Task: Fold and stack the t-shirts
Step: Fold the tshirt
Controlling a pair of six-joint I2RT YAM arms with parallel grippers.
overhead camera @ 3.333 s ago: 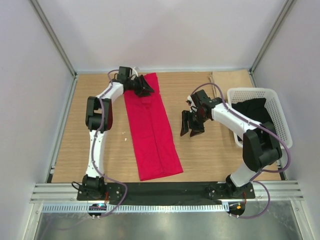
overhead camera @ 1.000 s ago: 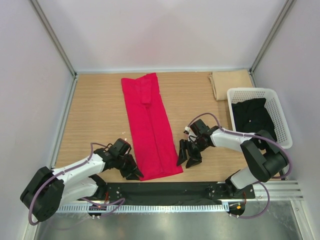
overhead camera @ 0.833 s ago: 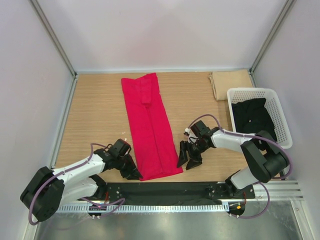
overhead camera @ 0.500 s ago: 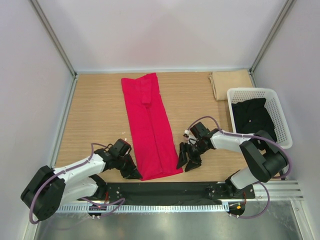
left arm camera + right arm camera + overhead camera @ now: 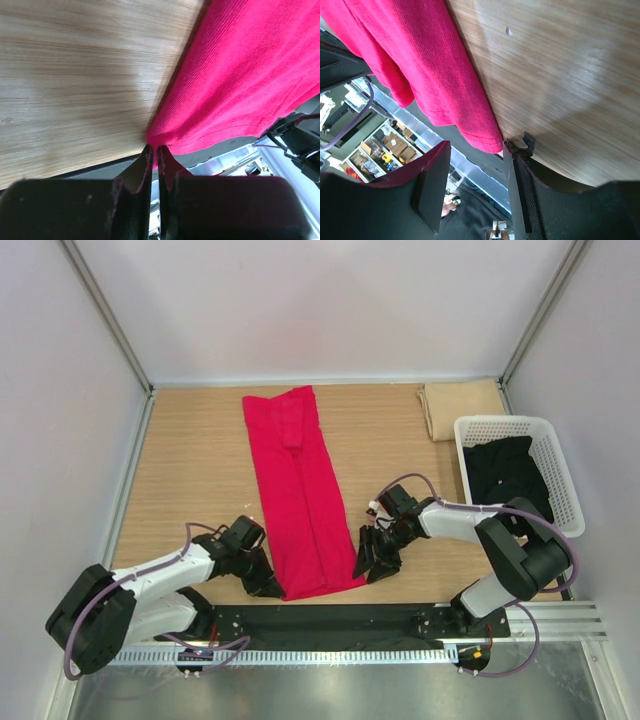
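A crimson red t-shirt [image 5: 300,490], folded into a long narrow strip, lies on the wooden table [image 5: 200,460] from the back edge to the front edge. My left gripper [image 5: 270,587] is low at the strip's near-left corner. In the left wrist view the gripper [image 5: 155,148] is shut, with the red cloth [image 5: 240,75] pinched between its fingertips. My right gripper [image 5: 365,565] is at the near-right corner. In the right wrist view it [image 5: 476,147] is open, and the shirt's [image 5: 430,70] corner lies between its jaws, close to the right finger [image 5: 517,185].
A white lattice basket [image 5: 545,440] at the right edge holds a black cloth [image 5: 505,470]. A folded beige cloth [image 5: 460,405] lies at the back right corner. A black strip and a metal rail run along the table's front edge, just in front of both grippers.
The left arm came from the shirt's far end to its near-left corner and its jaws shut on the cloth. The right gripper came down to the near-right corner and its jaws narrowed a little.
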